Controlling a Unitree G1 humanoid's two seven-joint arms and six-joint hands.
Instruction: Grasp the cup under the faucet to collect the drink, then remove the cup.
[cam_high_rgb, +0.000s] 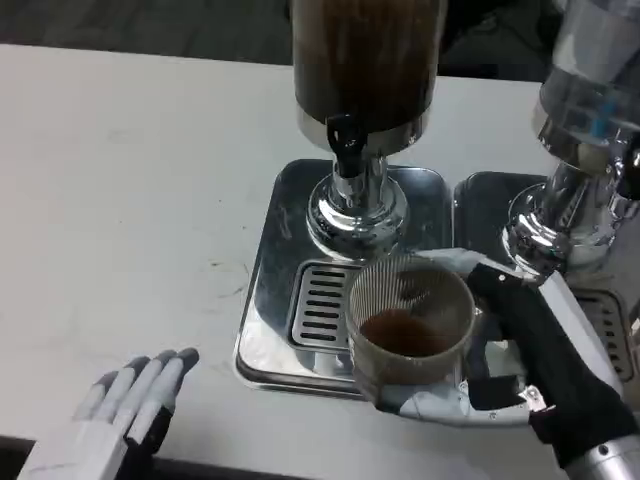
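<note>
A clear ribbed cup with brown drink in its bottom is gripped by my right hand, whose fingers wrap its near and right sides. The cup is over the front edge of the steel drip tray, in front of the dispenser's chrome base. The black faucet hangs from the dark drink tank, behind and left of the cup. My left hand hovers above the table at the lower left, fingers together, holding nothing.
A second dispenser with a clear tank stands at the right on its own tray. A slotted grate sits in the first tray. White table stretches to the left.
</note>
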